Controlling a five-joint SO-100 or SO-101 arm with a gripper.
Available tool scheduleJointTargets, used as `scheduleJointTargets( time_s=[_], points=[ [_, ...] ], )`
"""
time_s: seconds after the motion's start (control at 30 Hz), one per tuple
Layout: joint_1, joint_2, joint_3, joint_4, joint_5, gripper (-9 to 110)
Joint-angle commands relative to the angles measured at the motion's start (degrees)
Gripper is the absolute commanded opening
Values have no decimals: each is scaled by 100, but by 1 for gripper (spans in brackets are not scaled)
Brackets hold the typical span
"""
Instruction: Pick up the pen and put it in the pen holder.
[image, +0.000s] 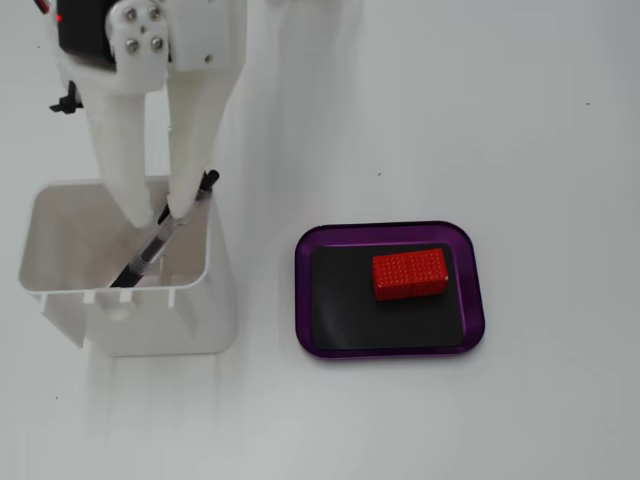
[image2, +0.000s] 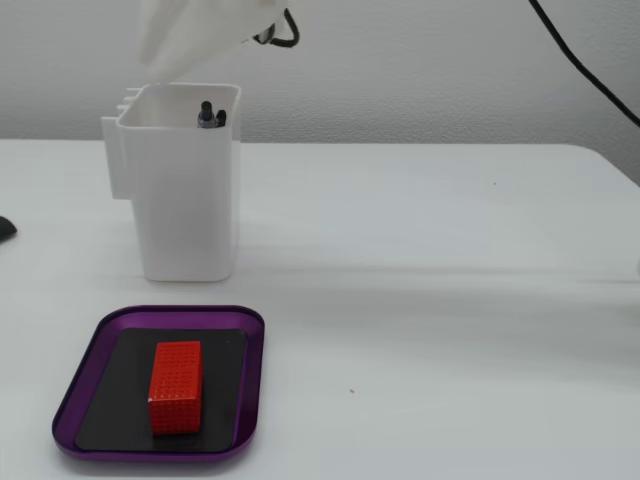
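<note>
The pen is leaning inside the pen holder, its black end poking just above the rim at the holder's far corner. The white end effector is hanging over the holder with its fingers parted and gripping nothing. The holder is standing upright near the bench's back left corner in the low fixed view, while the purple-rimmed tray with a red block is sitting toward the front edge.

A bare test setup is showing here: a plain white worktop is standing against a blank wall, with a black cable hanging across it.
</note>
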Motion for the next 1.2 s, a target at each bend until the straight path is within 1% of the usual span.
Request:
scheduleJointTargets(
  time_s=[0.0, 0.07, 0.2, 0.33, 0.47, 0.77, 1.17],
  points=[
    [-158, 580, -896, 1011, -642, 8],
    [-325, 817, -1213, 1626, -940, 9],
    [-536, 1468, -1635, 2654, -1125, 9],
    [-703, 2206, -1415, 3313, -1292, 9],
    [-703, 3261, -70, 3331, -1301, 9],
    [-738, 5827, 4280, 3006, -1301, 9],
    [-712, 10266, 9360, 888, -1310, 9]
  ],
)
